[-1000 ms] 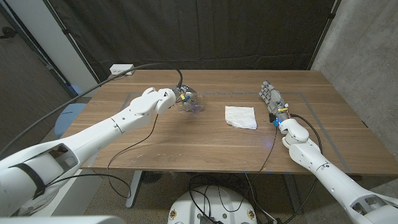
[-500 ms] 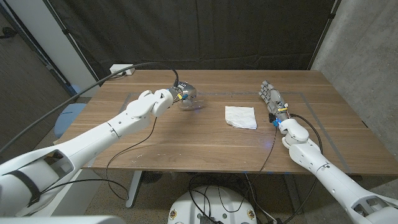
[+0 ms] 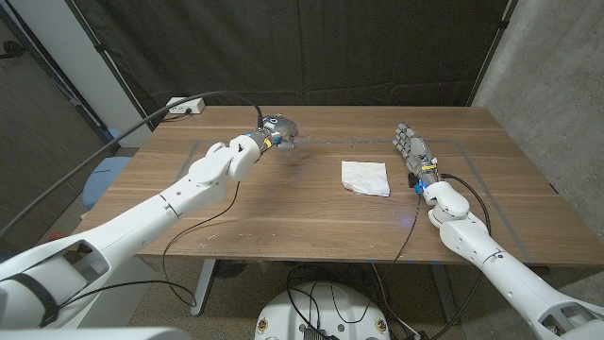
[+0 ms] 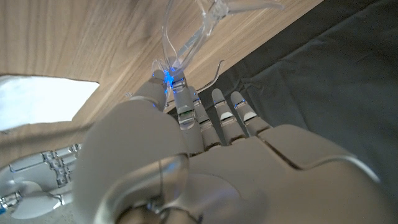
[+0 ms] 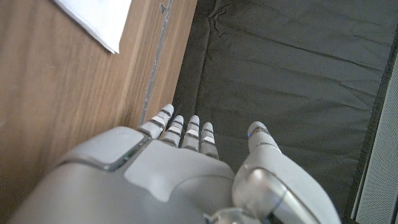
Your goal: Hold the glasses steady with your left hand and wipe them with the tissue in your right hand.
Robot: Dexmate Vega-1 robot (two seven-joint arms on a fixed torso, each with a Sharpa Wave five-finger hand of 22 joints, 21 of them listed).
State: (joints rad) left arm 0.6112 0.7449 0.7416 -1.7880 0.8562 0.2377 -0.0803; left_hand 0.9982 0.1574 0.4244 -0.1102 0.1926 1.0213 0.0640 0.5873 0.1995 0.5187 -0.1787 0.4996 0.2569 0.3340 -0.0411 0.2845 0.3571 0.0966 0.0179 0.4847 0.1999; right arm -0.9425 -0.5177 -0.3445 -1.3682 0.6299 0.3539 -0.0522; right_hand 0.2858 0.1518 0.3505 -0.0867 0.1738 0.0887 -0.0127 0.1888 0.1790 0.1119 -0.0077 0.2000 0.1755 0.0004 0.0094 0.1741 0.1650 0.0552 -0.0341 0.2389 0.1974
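Your left hand (image 3: 274,132) holds the glasses (image 4: 186,37) off the table (image 3: 283,217), over its far left part; in the left wrist view the fingers (image 4: 186,109) pinch the clear frame at one end, thumb against fingertip, with the lenses reaching away from the palm. That grip leaves the lenses exposed, which suits a wipe, but a hold at one end only looks liable to twist under pressure.

Your right hand (image 3: 415,156) stands at the right side of the table, fingers straight and apart, holding nothing. The tissue (image 3: 365,178) lies flat on the table just beside that hand, between the two hands, not yet taken up.

Judgement: the holding half is in place; the wiping half has not begun. The tissue must be gathered first.
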